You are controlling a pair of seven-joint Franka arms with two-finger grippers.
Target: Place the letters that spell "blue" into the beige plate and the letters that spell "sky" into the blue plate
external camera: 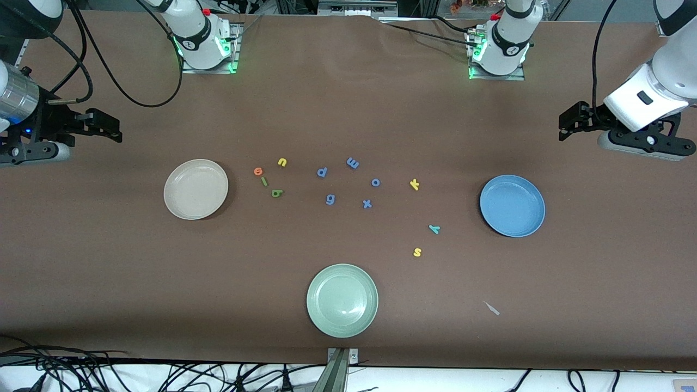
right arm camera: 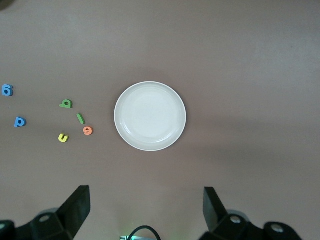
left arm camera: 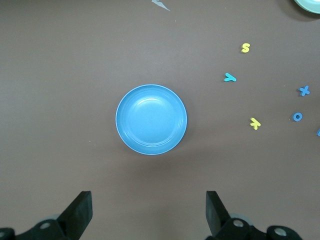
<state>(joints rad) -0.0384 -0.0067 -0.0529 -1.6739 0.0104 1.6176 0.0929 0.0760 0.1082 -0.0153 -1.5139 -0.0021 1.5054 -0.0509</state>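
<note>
letters (external camera: pixel 264 181): tiny, light, soft foam, flat on surface (external camera: pixel 348 109); pinch edges | left end effector (left arm camera: pixel 147 212) wide, empty | right end effector (right arm camera: pixel 145 210) wide, empty

Pale green plate (left arm camera: pixel 311 4) cut off at edge.

Front camera high, facing robots — wrist cameras straight down over beige plate (right arm camera: pixel 150 116), blue plate (left arm camera: pixel 151 119)
</note>
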